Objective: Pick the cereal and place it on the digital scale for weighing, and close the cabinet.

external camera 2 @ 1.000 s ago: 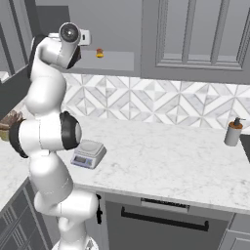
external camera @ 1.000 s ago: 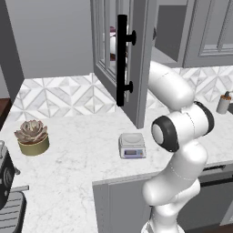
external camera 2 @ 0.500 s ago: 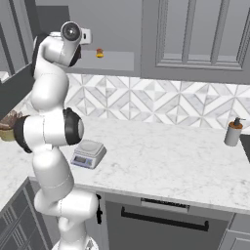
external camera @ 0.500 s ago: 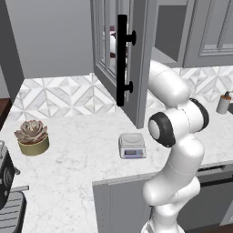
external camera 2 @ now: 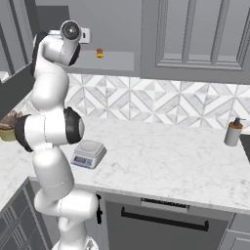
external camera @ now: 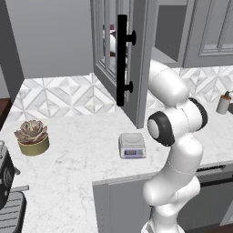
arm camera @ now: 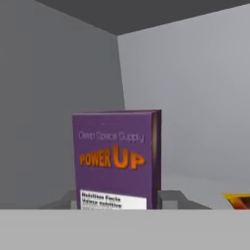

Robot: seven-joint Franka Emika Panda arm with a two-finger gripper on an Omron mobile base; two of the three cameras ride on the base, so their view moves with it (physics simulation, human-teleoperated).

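The cereal (arm camera: 114, 156) is a dark purple box with orange lettering, standing upright on the shelf inside the cabinet (external camera 2: 117, 29). In the hand view my gripper (arm camera: 119, 201) is open, and one grey fingertip (arm camera: 69, 199) shows on each side of the box's lower edge. Seen from the right base, the arm reaches up and the gripper (external camera 2: 87, 35) is inside the open cabinet. The cabinet's glass door (external camera: 145, 54) with its black bar handle (external camera: 122, 59) stands swung out over the counter. The digital scale (external camera: 132, 145) (external camera 2: 88, 153) lies bare on the marble counter below.
A small orange item (external camera 2: 99, 52) (arm camera: 239, 200) lies on the shelf to the right of the cereal. A potted succulent (external camera: 32, 136) stands on the counter at the left. A soap bottle (external camera 2: 233, 132) is at the far right. The open door hangs above the scale.
The upper arm and hand have edged a little further into the cabinet. The door, the scale and the base stay put.
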